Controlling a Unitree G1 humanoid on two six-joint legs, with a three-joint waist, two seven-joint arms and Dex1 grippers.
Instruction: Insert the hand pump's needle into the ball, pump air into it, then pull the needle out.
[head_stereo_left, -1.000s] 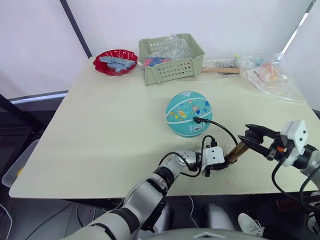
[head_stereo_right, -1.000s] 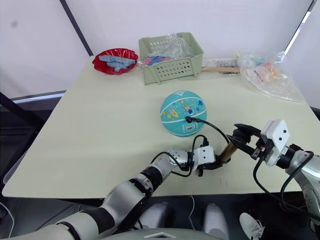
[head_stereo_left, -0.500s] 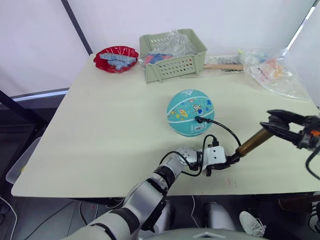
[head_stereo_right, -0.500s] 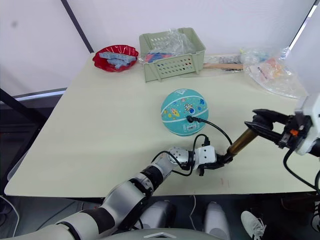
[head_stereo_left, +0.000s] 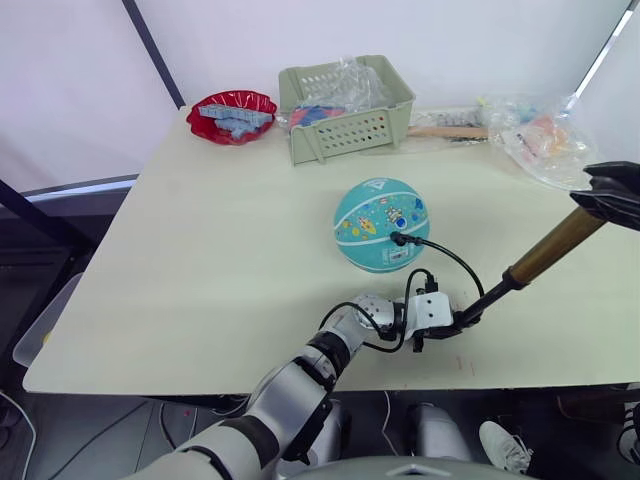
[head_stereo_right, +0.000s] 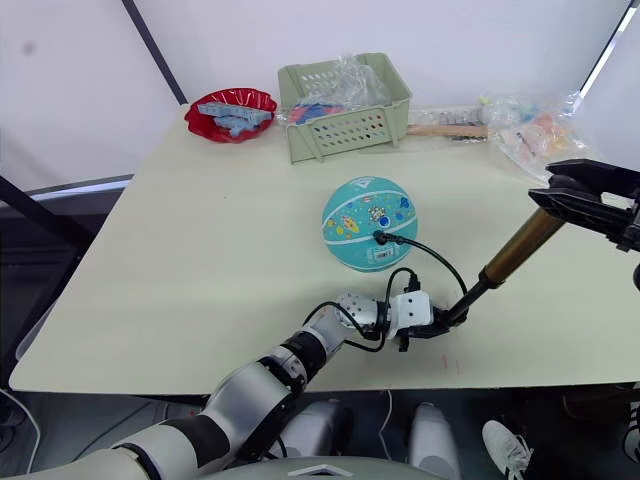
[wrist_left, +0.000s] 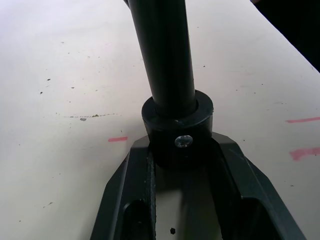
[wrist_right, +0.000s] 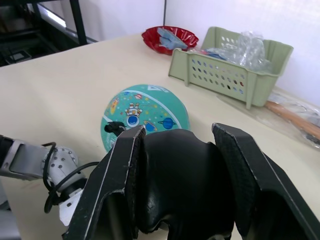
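On the pale tabletop (head_stereo_left: 200, 250), the teal striped ball (head_stereo_left: 380, 225) sits mid-table, needle fitting (head_stereo_left: 396, 238) stuck in. At 5 o'clock, the left hand (head_stereo_left: 447, 325) pinches the gold-barrelled hand pump's (head_stereo_left: 545, 250) black foot. The right hand (head_stereo_right: 590, 200) grips the black handle.

Matt cream tabletop (head_stereo_left: 220, 230), lightly speckled and scuffed. Smooth, slightly glossy teal ball (head_stereo_left: 380, 225) with printed figures. Beside the ball, hand pump (head_stereo_left: 545, 250) with brushed gold-bronze metallic barrel, matt black plastic foot (wrist_left: 177, 125) and thin rubbery black hose (head_stereo_left: 455, 262). Behind the ball, pale green perforated plastic basket (head_stereo_left: 345, 110), crinkled clear plastic bags (head_stereo_left: 535, 135), glossy red bowl (head_stereo_left: 232, 115).
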